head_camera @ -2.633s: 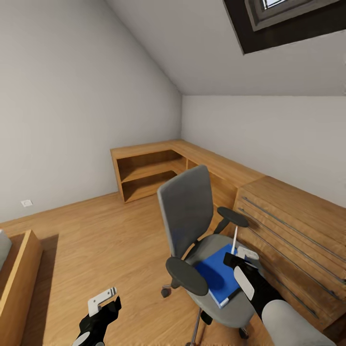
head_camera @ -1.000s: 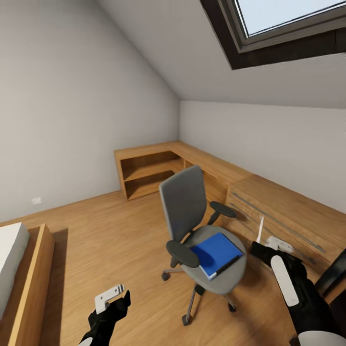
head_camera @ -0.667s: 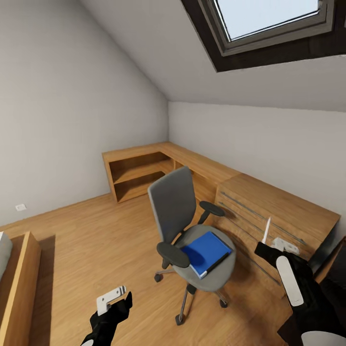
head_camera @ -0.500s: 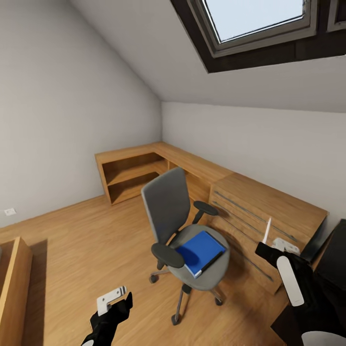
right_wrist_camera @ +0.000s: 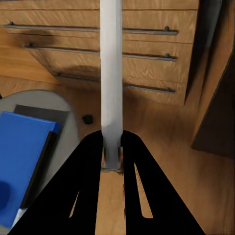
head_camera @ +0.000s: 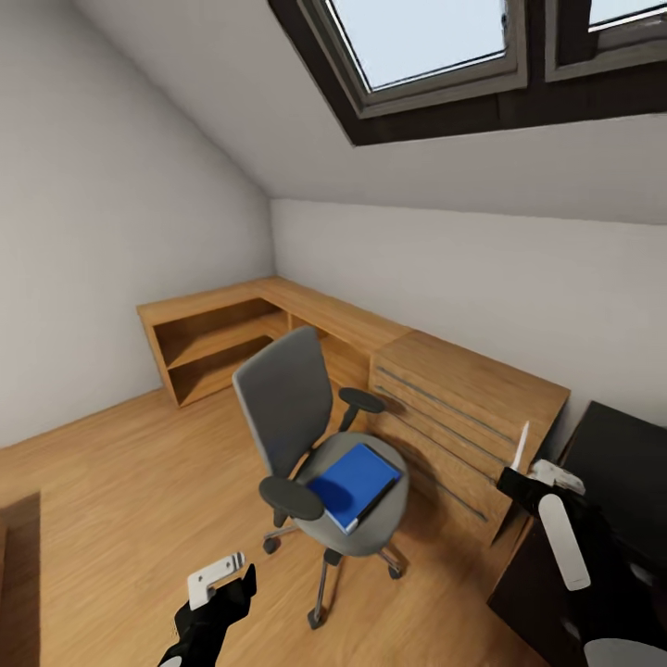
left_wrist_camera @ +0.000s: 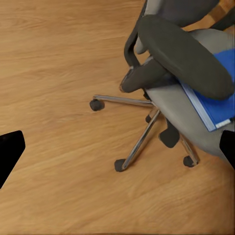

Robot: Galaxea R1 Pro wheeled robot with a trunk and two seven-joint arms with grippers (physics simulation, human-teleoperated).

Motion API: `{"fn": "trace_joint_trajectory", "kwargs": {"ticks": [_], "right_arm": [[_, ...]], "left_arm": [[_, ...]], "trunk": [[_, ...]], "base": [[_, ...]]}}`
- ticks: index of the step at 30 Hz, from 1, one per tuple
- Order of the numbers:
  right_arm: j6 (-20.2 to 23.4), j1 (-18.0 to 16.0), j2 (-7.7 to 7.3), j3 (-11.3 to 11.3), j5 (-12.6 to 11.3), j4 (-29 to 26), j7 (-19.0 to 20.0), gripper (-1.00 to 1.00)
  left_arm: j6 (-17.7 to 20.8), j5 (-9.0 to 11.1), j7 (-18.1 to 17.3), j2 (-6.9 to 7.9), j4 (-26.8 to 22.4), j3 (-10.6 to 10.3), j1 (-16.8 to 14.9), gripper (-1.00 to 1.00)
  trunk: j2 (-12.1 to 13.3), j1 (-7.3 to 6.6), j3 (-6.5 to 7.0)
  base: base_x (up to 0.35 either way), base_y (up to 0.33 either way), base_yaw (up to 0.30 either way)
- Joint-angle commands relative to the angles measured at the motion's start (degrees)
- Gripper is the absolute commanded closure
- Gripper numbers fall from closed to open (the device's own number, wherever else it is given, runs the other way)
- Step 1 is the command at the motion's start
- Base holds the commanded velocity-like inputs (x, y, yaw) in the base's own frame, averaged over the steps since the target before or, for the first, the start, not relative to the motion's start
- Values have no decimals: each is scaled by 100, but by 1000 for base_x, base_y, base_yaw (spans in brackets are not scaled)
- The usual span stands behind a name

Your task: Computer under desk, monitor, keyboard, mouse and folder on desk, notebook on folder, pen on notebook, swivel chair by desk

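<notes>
Sloped attic walls and a skylight sit over a wood floor, with light wooden cabinets (head_camera: 389,361) running along the far wall. From my head camera the chair (head_camera: 310,445) stands near centre, the blue folder (head_camera: 354,482) lying flat on its seat. A dark worktop (head_camera: 621,463) edges in at about 4 o'clock, just beyond the drawer unit.

My right claw (right_wrist_camera: 112,156) is closed on the pen (right_wrist_camera: 111,73), which sticks straight out between the fingers; in the head view it points upward at roughly 4 o'clock. My left claw (head_camera: 218,579) hangs low at about 7 o'clock, fingers spread wide in its wrist view with nothing between them, looking down at the chair's chrome base.

By my reckoning, the job is early. The folder has yet to leave the seat and the chair stands away from the worktop. The pen should go last on the stack, so I am carrying it ahead of its turn. I cannot judge the monitor, keyboard, mouse, computer or notebook from here.
</notes>
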Motion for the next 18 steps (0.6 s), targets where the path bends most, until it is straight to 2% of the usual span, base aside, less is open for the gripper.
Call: {"fn": "trace_joint_trajectory", "kwargs": {"ticks": [1,5,11,18], "right_arm": [[12,-5,0,-1,-73,-5,-36,100],[12,-5,0,-3,-74,-5,-35,100],[34,-5,0,-3,-68,-7,-34,100],[38,-4,-8,-38,-66,-14,-27,100]], "left_arm": [[17,29,38,5,-10,-9,-1,-100],[17,29,38,5,-6,-9,-1,-100],[7,23,38,5,-5,-9,-1,-100],[-9,20,45,5,-5,-64,-1,-100]], "trunk": [[36,-21,12],[197,-109,84],[437,-241,192],[718,-395,317]], "base": [[0,0,-264],[0,0,-202],[0,0,-75],[0,0,-225]]}}
